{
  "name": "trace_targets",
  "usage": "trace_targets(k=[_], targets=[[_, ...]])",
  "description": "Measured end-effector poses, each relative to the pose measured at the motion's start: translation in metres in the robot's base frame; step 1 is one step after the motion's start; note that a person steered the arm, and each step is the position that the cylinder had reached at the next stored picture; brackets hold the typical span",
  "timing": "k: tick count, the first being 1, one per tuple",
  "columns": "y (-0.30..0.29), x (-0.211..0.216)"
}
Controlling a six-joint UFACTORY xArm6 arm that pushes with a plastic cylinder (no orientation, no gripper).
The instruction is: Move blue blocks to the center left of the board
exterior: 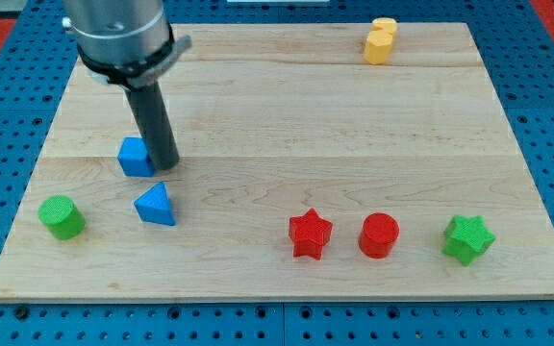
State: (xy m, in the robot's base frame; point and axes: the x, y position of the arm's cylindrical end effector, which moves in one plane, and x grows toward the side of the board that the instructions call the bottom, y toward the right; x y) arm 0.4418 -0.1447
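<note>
Camera view: my tip (164,165), a bare rod end with no claw to open or close, touches the right side of the blue cube block (136,157) at the wooden board's (287,115) centre left. The blue triangular block (154,205) lies just below the cube; the green cylinder block (62,216) lies to its lower left.

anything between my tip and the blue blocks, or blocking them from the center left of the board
Nothing visible does. My tip sits right against the blue cube on its right side, with the blue triangular block just below. The green cylinder stands lower left, off the path to the center left.
</note>
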Motion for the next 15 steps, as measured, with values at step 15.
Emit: trace_targets(k=[15], targets=[[-0.001, 0.033]])
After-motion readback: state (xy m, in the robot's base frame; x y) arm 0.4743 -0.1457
